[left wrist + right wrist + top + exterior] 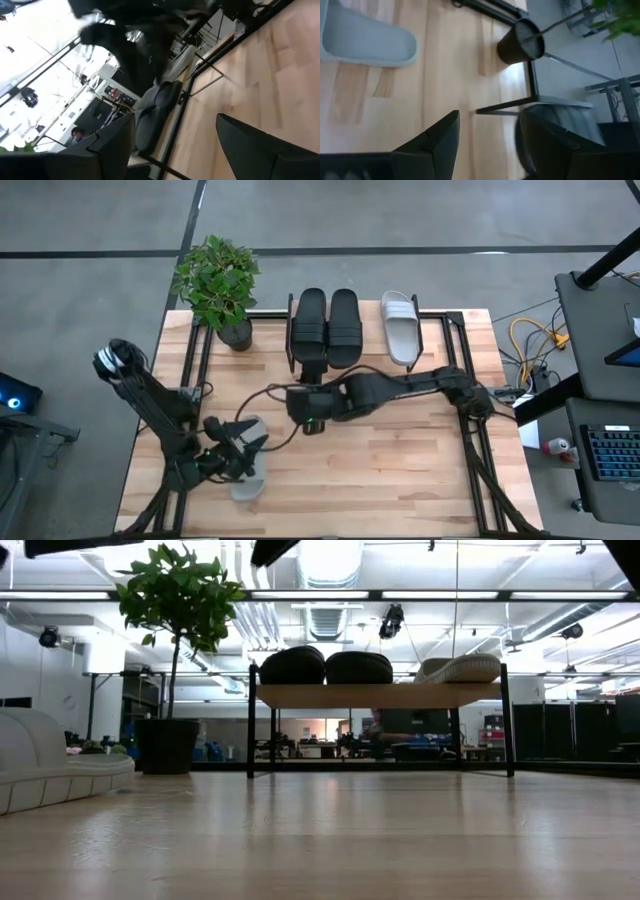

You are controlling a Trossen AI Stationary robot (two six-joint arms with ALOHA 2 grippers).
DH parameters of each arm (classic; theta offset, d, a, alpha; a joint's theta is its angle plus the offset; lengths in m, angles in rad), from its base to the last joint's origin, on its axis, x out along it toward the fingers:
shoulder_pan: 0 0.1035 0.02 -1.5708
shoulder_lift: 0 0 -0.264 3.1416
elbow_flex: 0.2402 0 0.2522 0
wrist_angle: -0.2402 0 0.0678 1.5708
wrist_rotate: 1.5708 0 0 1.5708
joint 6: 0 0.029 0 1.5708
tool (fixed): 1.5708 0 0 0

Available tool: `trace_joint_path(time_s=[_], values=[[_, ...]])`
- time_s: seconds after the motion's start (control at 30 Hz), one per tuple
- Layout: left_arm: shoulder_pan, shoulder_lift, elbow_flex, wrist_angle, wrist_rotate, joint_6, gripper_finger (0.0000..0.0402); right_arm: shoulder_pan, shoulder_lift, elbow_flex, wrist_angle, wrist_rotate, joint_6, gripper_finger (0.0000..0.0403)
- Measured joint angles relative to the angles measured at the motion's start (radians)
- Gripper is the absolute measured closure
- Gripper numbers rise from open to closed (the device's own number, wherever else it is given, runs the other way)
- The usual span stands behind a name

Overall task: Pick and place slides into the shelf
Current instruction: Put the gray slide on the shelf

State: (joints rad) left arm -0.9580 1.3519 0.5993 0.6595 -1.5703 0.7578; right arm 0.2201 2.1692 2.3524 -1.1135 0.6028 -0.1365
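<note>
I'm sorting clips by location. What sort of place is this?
Probably a robotics lab or open workshop. A wooden table stands on a bare concrete floor, exposed ducts run overhead, and a desk with a keyboard and loose cables sits beside it.

We see the shelf [440, 320] filled by three slides, a pale one at its right end; the plant [220, 285] crowds its left.

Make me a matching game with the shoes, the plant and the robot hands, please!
Things:
1. pair of black slide sandals
2. pale grey slide sandal under the left tool
3. green leafy plant in a black pot
4. right tool

Places:
A. table's back left corner
B. on the wooden-topped shelf
C. open, just before the shelf
D. table's front left

Pairs: 1-B, 2-D, 3-A, 4-C
</note>
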Motion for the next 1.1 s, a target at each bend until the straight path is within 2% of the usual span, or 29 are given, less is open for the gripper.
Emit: trace_joint_path(time_s=[0.3, 0.6, 0.77, 1.1], values=[[-0.019, 0.156, 0.021, 0.177, -0.002, -0.003, 0.0139, -0.043, -0.129, 0.0, -0.063, 0.0, 0.014, 0.02], [-0.021, 0.246, 0.077, 0.198, 0.0, 0.046, 0.0139, -0.075, -0.18, 0.0, -0.102, 0.0, 0.025, 0.02], [-0.02, 0.162, 0.074, 0.201, -0.001, 0.065, 0.0139, -0.077, -0.177, 0.0, -0.11, -0.001, 0.024, 0.02], [-0.073, -0.133, 0.05, 0.2, -0.001, 0.105, 0.0139, -0.077, -0.171, -0.001, -0.11, -0.004, 0.008, 0.02]])
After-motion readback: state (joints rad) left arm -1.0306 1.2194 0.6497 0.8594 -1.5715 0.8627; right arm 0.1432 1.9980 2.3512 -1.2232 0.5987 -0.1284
